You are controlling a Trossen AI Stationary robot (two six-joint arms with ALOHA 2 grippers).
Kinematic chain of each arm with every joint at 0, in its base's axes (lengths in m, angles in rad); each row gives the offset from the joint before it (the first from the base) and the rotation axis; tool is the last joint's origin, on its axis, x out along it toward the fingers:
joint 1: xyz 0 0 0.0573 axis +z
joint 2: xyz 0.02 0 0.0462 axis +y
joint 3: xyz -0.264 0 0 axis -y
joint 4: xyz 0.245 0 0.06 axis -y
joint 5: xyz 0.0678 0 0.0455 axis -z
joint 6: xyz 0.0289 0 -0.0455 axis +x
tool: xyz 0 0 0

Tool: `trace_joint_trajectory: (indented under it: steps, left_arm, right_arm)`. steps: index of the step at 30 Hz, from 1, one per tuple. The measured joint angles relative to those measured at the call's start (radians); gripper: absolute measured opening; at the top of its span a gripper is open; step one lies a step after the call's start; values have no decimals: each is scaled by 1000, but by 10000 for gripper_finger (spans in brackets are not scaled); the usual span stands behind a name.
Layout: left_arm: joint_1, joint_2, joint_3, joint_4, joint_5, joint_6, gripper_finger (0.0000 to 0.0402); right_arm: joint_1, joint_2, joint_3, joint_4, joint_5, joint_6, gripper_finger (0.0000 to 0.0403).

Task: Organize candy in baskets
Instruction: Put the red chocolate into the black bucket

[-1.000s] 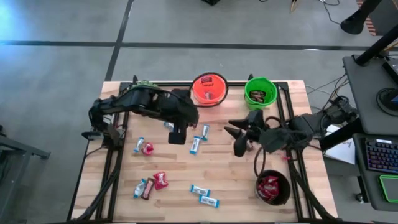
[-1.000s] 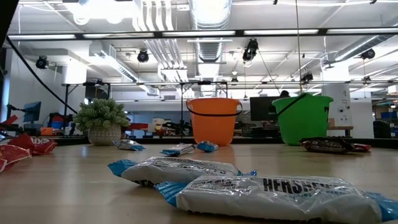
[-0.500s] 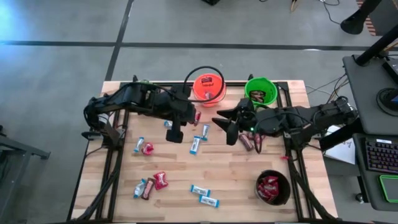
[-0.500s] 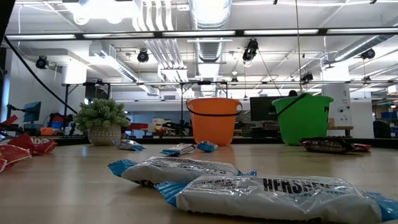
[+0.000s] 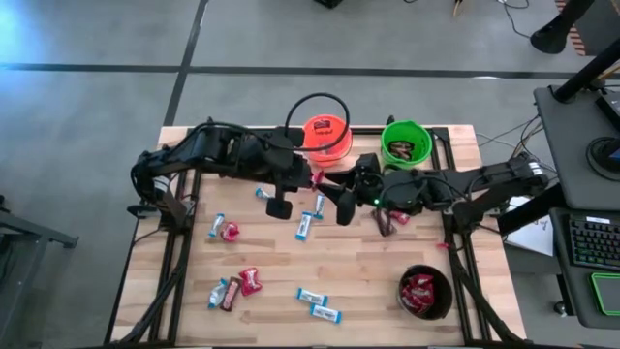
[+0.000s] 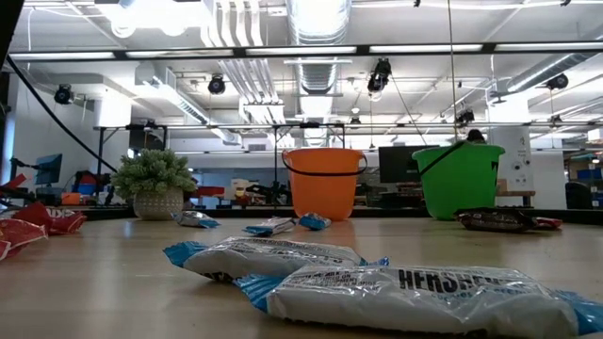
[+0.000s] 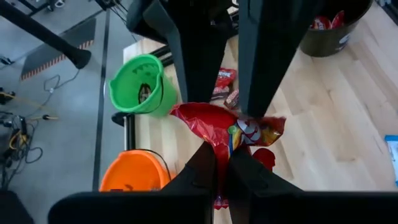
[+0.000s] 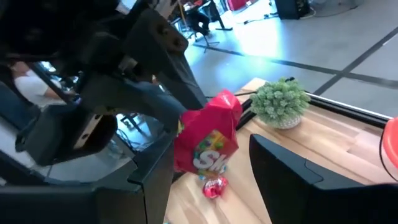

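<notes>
Red packet [image 7: 227, 127], pinched shut in the left gripper [image 7: 219, 163], hangs above the table centre, just below the orange basket [image 5: 325, 140] in the high view. The right gripper [image 5: 332, 190] has reached further across since a second ago, when it sat below the green basket [image 5: 405, 143]; now its fingers [image 8: 298, 180] stand wide on either side of the packet, not yet closed. The left arm has also shifted slightly toward the orange basket. Blue-white bars [image 5: 306, 224] and other candy lie unmoved on the table [image 5: 358, 271]. The black basket [image 5: 426, 293] holds red packets at the near right corner.
</notes>
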Motion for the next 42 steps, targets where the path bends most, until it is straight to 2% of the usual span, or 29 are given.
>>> trace_joint_trajectory:
  steps: [8,11,14,19,21,26,33,42]
  left_arm:
    - [9,1,0,17,0,20,0]
    - [10,1,0,21,0,32,0]
    - [13,2,0,22,0,34,0]
    - [19,2,0,17,3,52,0]
    - [20,2,0,16,3,57,0]
    - [20,2,0,17,2,57,0]
    - [19,1,0,25,-119,13,5]
    - [19,0,-1,22,-132,28,28]
  right_arm:
    - [-33,17,0,35,-30,-29,195]
    - [-36,22,0,47,-30,-39,179]
    - [-39,25,0,47,-31,-39,141]
    - [-39,25,0,47,-30,-49,45]
    - [-39,24,0,47,-30,-54,26]
    - [-39,24,0,50,-30,-54,26]
    - [-41,25,-1,91,-15,-90,26]
    - [-41,29,-1,111,-19,-109,26]
